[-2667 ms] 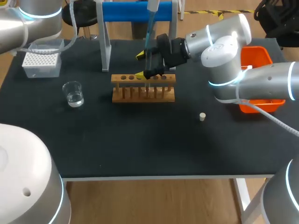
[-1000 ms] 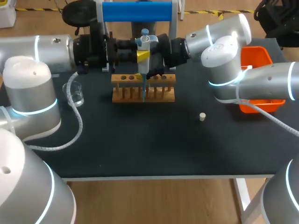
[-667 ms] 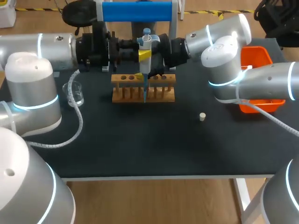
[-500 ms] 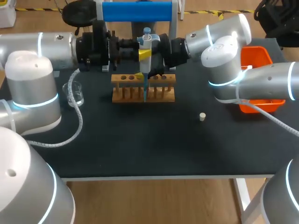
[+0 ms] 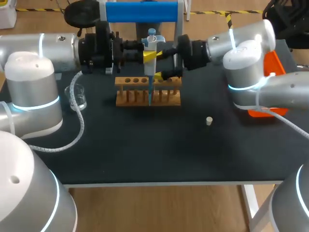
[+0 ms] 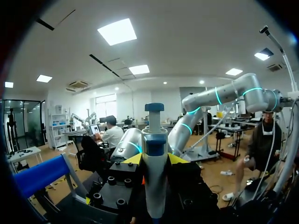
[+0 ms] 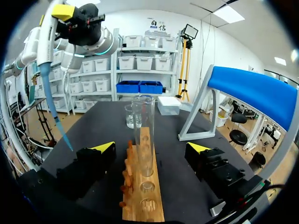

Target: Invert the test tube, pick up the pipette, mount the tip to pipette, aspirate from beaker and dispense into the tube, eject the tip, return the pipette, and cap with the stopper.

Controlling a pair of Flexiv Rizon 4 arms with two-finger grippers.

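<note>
Left claw (image 6: 155, 159) clamps the pipette (image 6: 154, 135); right claw (image 7: 150, 147) spread apart, test tube (image 7: 143, 126) standing between, untouched

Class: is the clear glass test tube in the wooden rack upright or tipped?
Upright. The clear glass test tube stands vertically in a hole of the wooden rack, open mouth up.
</note>
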